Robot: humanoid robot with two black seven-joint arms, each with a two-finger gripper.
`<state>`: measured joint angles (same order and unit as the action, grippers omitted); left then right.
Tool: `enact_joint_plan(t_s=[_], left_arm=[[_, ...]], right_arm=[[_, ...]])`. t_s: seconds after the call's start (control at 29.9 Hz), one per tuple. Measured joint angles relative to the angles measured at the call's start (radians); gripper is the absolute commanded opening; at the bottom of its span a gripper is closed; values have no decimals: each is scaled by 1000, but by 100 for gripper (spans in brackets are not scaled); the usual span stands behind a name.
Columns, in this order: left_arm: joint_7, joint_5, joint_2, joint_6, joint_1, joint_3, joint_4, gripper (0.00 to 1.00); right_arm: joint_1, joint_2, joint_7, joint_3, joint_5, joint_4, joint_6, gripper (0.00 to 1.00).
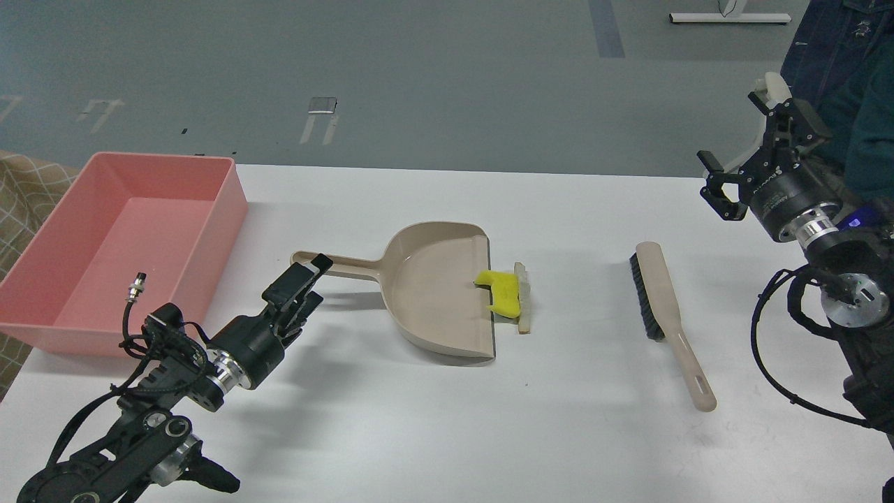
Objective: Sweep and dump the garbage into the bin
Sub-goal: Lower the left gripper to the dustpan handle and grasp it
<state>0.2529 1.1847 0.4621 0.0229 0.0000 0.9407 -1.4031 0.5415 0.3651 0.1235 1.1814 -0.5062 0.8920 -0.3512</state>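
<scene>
The yellow chunk (504, 290) lies across the front lip of the beige dustpan (429, 290). The pale bread-like slice (523, 299) stands on edge against it, on the table just outside the lip. The salmon-pink bin (227, 202) stands at the far left, with nothing in it. My left gripper (318, 279) is open and low, just in front of the end of the dustpan's handle (349, 265), holding nothing. My right gripper (733, 133) is open and empty, raised over the table's far right edge.
A beige hand brush (667, 307) with black bristles lies on the white table (447, 419) right of the scraps, handle toward me. A person in dark clothes (852, 63) stands at the far right behind my right arm.
</scene>
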Motion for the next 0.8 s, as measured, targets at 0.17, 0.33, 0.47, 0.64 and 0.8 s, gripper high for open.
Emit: enact_joint_plan(t_s=[0.17, 0.33, 0.47, 0.64, 0.8], left_arm=[[-10, 4, -49, 15, -50, 0, 69, 94], [-10, 4, -84, 33, -95, -2, 133, 92], [-11, 5, -90, 41, -124, -30, 155, 84], [-9, 3, -93, 65, -142, -73, 168, 56], [-9, 3, -93, 69, -150, -77, 171, 20]], right_arm=[[-2, 0, 5, 0, 0, -1, 0, 100], [-6, 0, 5, 0, 0, -2, 0, 100], [-6, 0, 5, 0, 0, -2, 0, 100], [-6, 0, 5, 0, 0, -2, 3, 100], [-6, 0, 4, 1, 0, -1, 15, 100]])
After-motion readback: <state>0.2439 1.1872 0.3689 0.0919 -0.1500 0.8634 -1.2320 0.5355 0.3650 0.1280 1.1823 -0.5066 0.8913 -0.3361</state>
